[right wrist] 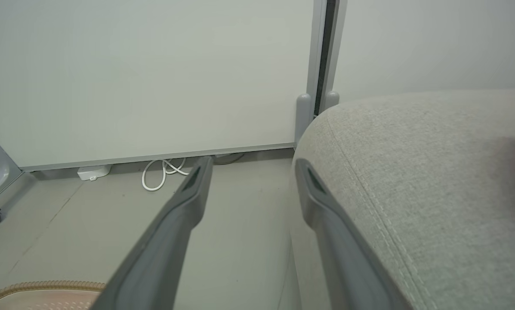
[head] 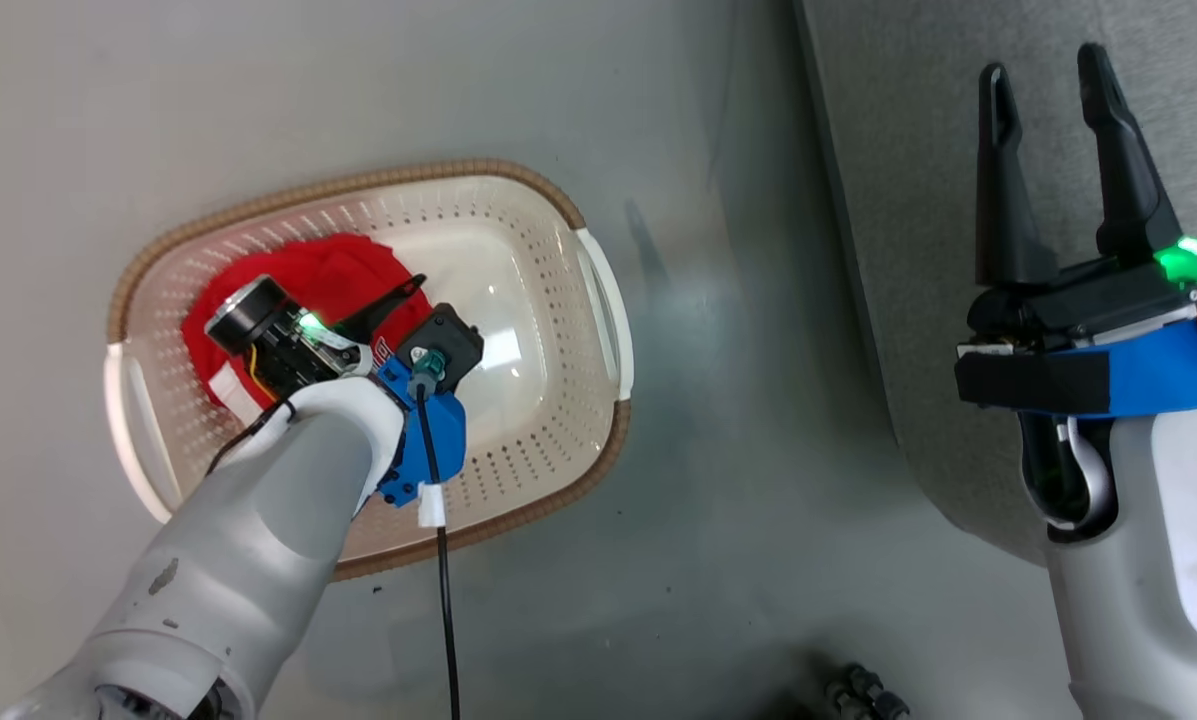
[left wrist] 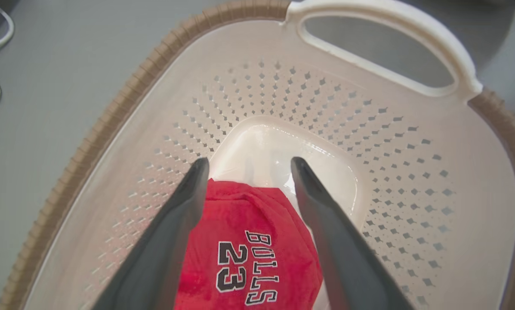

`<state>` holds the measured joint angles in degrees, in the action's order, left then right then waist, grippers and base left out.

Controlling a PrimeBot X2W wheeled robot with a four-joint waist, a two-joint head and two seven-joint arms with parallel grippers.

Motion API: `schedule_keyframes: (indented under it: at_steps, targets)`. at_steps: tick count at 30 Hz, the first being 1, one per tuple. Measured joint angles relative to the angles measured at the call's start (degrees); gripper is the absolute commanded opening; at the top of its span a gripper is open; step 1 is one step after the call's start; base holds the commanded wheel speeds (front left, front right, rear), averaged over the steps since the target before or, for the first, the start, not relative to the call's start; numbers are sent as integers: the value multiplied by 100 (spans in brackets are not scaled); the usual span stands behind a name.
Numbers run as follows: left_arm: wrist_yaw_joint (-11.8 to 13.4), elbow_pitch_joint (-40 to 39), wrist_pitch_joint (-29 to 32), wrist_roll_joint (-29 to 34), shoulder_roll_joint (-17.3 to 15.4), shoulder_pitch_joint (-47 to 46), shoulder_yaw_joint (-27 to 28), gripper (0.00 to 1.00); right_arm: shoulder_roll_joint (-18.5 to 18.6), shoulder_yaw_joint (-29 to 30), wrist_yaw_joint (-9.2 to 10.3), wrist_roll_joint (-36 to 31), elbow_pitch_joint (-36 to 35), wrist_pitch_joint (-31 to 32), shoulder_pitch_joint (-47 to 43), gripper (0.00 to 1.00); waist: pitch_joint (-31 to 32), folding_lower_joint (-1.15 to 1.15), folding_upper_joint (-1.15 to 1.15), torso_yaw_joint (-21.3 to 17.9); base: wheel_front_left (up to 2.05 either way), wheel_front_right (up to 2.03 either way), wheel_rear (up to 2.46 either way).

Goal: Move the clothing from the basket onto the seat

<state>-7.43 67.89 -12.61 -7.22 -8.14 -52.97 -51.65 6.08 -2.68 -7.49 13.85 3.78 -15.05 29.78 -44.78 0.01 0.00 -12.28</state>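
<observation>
Clothing (left wrist: 248,258), bunched at one end of the basket (left wrist: 412,193), is straddled by the spread, empty left gripper (left wrist: 249,165), which should be sunk into a thick fold before closing; the right gripper (head: 1045,70) is held spread and empty by the seat (head: 888,150).

This is looking like a test room staged as a home: plain white wall panels (right wrist: 154,77) are standing on a bare grey floor (right wrist: 240,241), a loose cable (right wrist: 171,167) is lying at their foot, and a sofa (right wrist: 412,181) and laundry basket (head: 528,340) are sitting nearby.
</observation>
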Motion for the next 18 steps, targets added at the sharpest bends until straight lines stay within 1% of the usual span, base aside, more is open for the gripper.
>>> schedule_keyframes:
  at_steps: [3, 9, 14, 18]
  targets:
    - [1, 223, 221, -94, 21, -127, -276, 100, 19, -15, 0, 0, -74, 0, 111, 100, -235, 0, 0, -31, 0, 0, 0]
    - [1, 431, 743, -282, -8, -331, -626, 100, 62, -26, 0, 1, -207, 0, 282, 100, -674, 0, 0, -71, 0, 0, 0]
    - [1, 504, 1133, -434, -38, -437, -814, 100, 80, -25, 0, 0, -325, 0, 360, 100, -1009, 0, 0, -89, 0, 0, 0]
    - [0, 533, 1270, -494, -70, -599, -909, 100, 97, -8, 1, -2, -445, 0, 410, 100, -1251, 0, 0, -97, 0, 0, 0]
